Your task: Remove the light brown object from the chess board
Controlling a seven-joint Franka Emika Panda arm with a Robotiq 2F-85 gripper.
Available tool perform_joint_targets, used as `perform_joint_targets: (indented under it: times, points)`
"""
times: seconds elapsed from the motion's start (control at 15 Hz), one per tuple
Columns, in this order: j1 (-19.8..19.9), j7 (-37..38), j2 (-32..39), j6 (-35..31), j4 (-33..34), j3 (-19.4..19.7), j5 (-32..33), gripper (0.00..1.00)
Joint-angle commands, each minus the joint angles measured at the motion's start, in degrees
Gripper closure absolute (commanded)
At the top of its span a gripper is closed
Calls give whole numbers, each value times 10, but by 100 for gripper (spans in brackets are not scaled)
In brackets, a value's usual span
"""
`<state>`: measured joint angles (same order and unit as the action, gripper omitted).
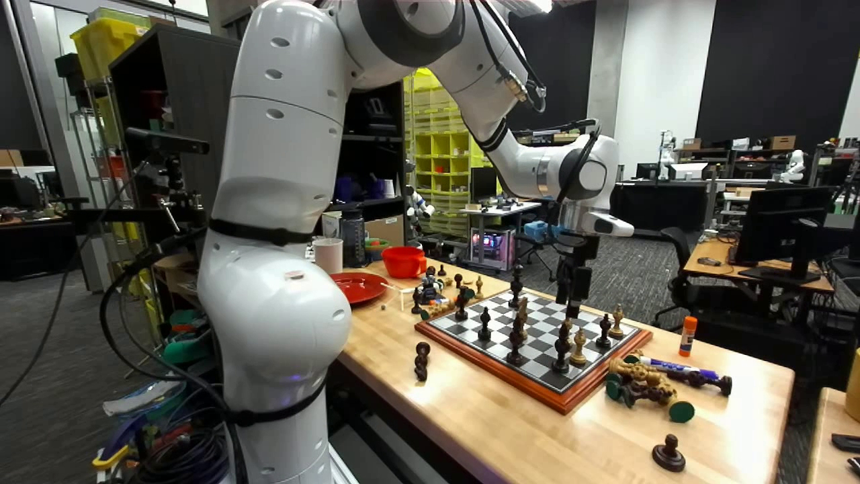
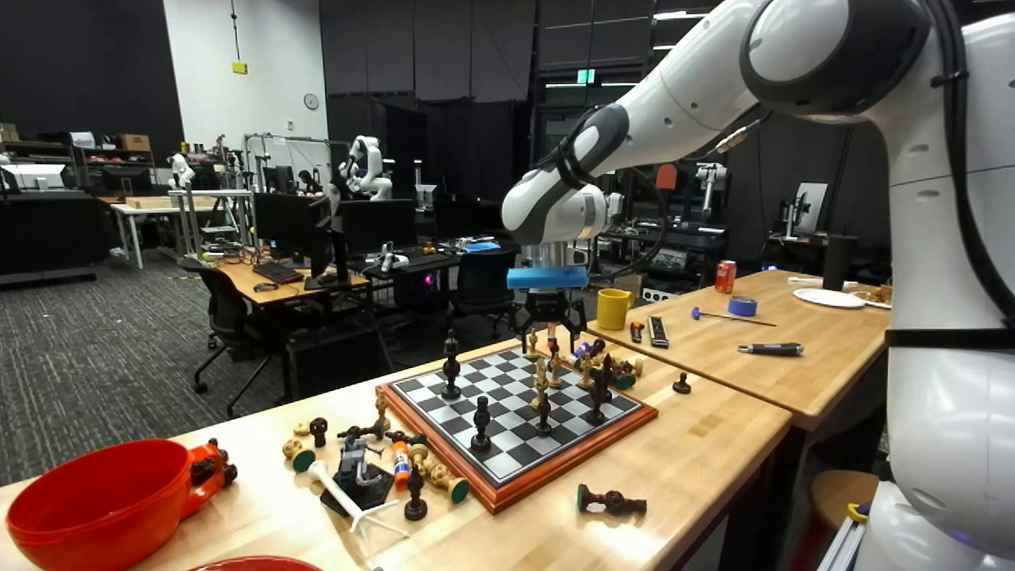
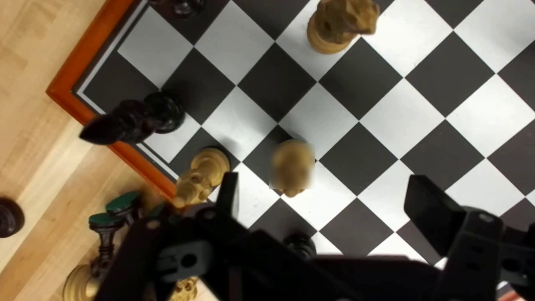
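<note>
The chess board (image 1: 494,365) lies on the wooden table with its reddish-brown rim, also seen in an exterior view (image 2: 571,454) and the wrist view (image 3: 82,58). Several light brown chess pieces stand on it, so I cannot tell which one is meant. In the wrist view one light brown piece (image 3: 292,165) is partly blurred and stands just ahead of the fingers, nearer the left one. Another light brown piece (image 3: 209,165) is outside the left finger, and a light brown knight (image 3: 340,25) is farther up. My gripper (image 3: 324,192) is open, empty, pointing down above the board (image 2: 551,342).
Dark pieces stand on the board, including a pointed one (image 3: 138,117) and one (image 3: 300,244) under the gripper. Fallen pieces (image 1: 645,386) and markers lie beside the board. A glue stick (image 1: 688,336), a red bowl (image 2: 103,500) and a fallen dark piece (image 2: 610,501) are around it.
</note>
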<state>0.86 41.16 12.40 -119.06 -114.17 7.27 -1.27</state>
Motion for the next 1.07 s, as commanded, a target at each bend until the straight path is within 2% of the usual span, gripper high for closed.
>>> perform_joint_targets:
  times: [0.0,0.07,0.13,0.2,0.27,0.73,0.87,1.0]
  points:
    - [2,6,-7,-23,-14,-5,-6,0]
    - [1,6,-7,-27,-15,-5,-4,0]
    - [1,6,-5,-31,-16,-5,-2,25]
    - [0,6,-5,-35,-17,-5,-2,26]
    - [0,7,-4,-37,-17,-6,-1,32]
    - [-2,7,-4,-36,-15,-7,2,88]
    - [-3,8,-4,-36,-14,-7,3,99]
    - [-4,9,-5,-36,-13,-7,5,99]
